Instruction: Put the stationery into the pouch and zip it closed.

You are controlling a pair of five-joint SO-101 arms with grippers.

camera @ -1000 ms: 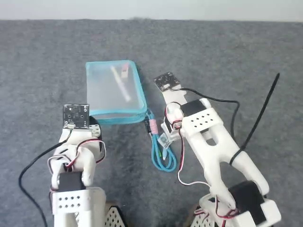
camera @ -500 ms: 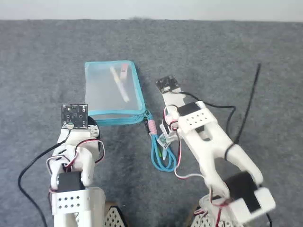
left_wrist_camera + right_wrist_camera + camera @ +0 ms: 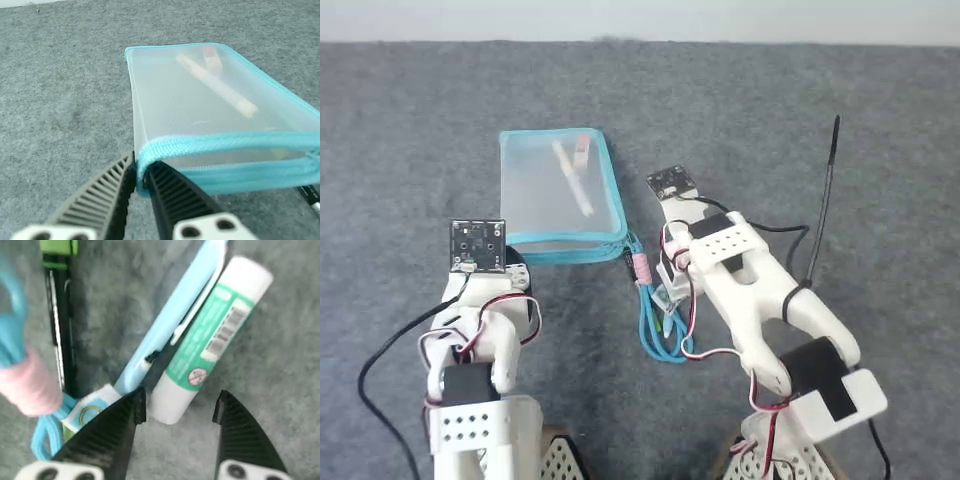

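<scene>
The translucent pouch (image 3: 560, 195) with teal edging lies flat on the grey cloth, a pale pen (image 3: 215, 85) and a small pink item inside it. My left gripper (image 3: 141, 166) is shut on the pouch's near corner seam. To the right of the pouch's corner lie a white-and-green glue stick (image 3: 215, 335), a light blue pen (image 3: 175, 315) and a black pen with a green end (image 3: 57, 315). My right gripper (image 3: 181, 392) hangs open just over them, its jaws to either side of the glue stick's end. In the high view the right arm (image 3: 730, 265) covers these items.
The pouch's blue cord (image 3: 655, 330) with a pink bead (image 3: 642, 268) trails toward the near edge, beside the right gripper. A black cable (image 3: 820, 230) rises to the right of the right arm. Grey cloth (image 3: 840, 120) covers the whole table.
The right arm has swung and its cable has moved left; its gripper has crept slightly toward the pouch cord. The pouch shifted a little left early on. The left arm has stayed put.
</scene>
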